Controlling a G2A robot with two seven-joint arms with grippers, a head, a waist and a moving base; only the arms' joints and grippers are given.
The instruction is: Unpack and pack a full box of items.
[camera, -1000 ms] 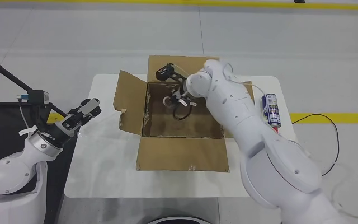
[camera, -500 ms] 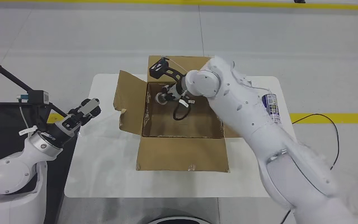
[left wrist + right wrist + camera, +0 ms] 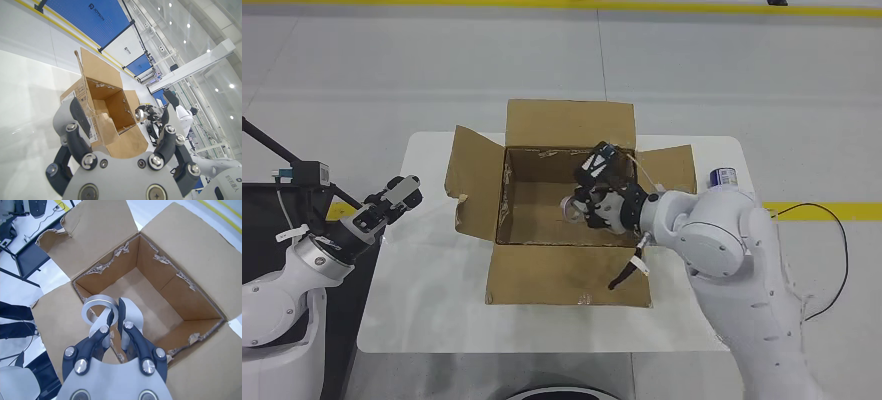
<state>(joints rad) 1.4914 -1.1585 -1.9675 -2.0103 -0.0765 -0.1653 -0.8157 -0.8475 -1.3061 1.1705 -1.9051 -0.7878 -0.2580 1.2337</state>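
Right gripper (image 3: pixel 115 311) clamped on rim of silver metal ring (image 3: pixel 99 300), ring sticking out past fingertips, hanging over right side of open cardboard box (image 3: pixel 117 268). Left gripper (image 3: pixel 122 111) fingers spread, holding nothing, by worktop (image 3: pixel 432 310) left edge.

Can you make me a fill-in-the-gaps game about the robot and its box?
The right gripper is shut on a metal ____.
It holds this over the open cardboard ____.
The left gripper is not shut but ____.
Missing words: ring, box, open.
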